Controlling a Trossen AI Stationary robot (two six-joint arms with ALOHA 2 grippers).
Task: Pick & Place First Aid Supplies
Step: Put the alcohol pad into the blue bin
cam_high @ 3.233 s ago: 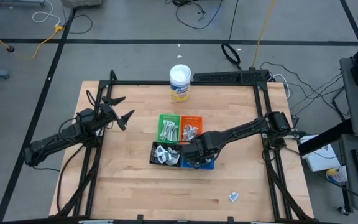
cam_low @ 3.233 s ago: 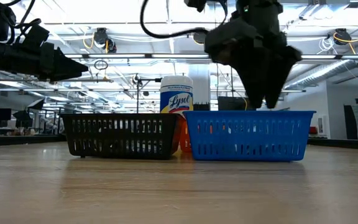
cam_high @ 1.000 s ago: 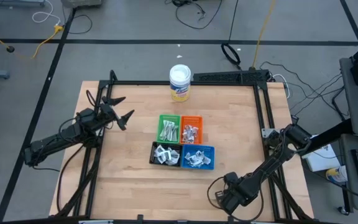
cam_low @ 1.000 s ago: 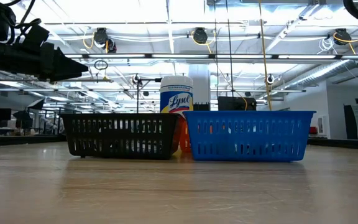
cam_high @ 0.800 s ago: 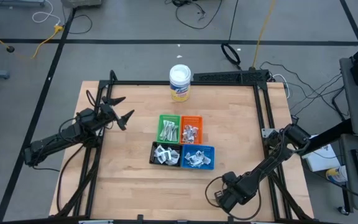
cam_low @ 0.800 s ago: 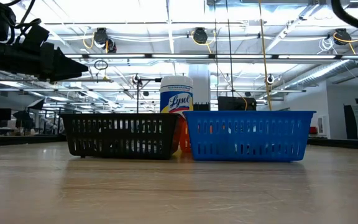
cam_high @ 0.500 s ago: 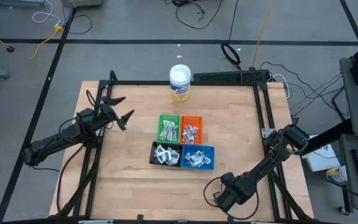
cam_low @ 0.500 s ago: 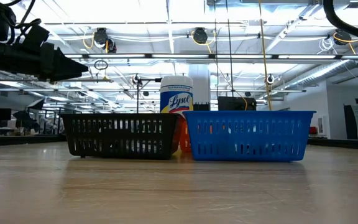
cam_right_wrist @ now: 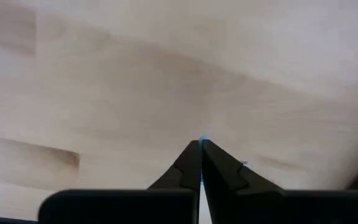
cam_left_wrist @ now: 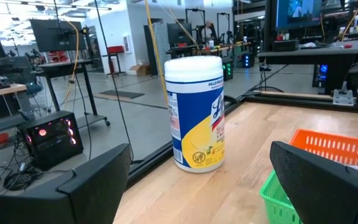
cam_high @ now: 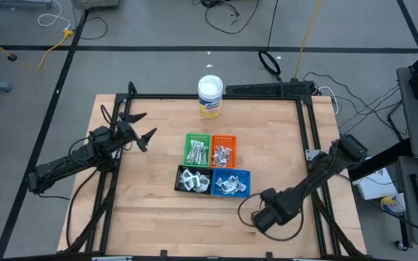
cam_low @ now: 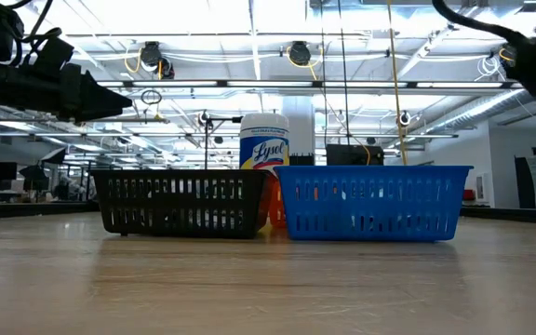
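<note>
High view puts the right gripper [cam_high: 261, 219] low over the near right part of the table [cam_high: 158, 217], well apart from the four trays, with its fingers pressed tight together. In the right wrist view a tiny bluish-white speck [cam_right_wrist: 203, 137] sits at the very tips, and it is too small to tell whether that is the edge of a packet or nothing at all. No loose packet shows on the bare wood around it. My judgement is that this is a pick. To do it well, the arm should lift slowly and straight up, confirm something thin really hangs from the tips, and only then carry across. If the pinch is empty, it should spread, drop flat to the wood and close again. The left gripper [cam_high: 141, 127] waits spread wide over the far left side, facing the white-lidded tub [cam_left_wrist: 196, 112]. The first aid supplies [cam_high: 228, 184] that can be seen are small flat white-grey packets, crumpled and heaped. They fill the blue tray [cam_high: 248, 174], the black tray [cam_high: 179, 178] and the orange tray [cam_high: 224, 138], with slimmer pale strips in the green tray [cam_high: 189, 138]. They look light, thin and slippery, likely to slide from a shallow grip.
</note>
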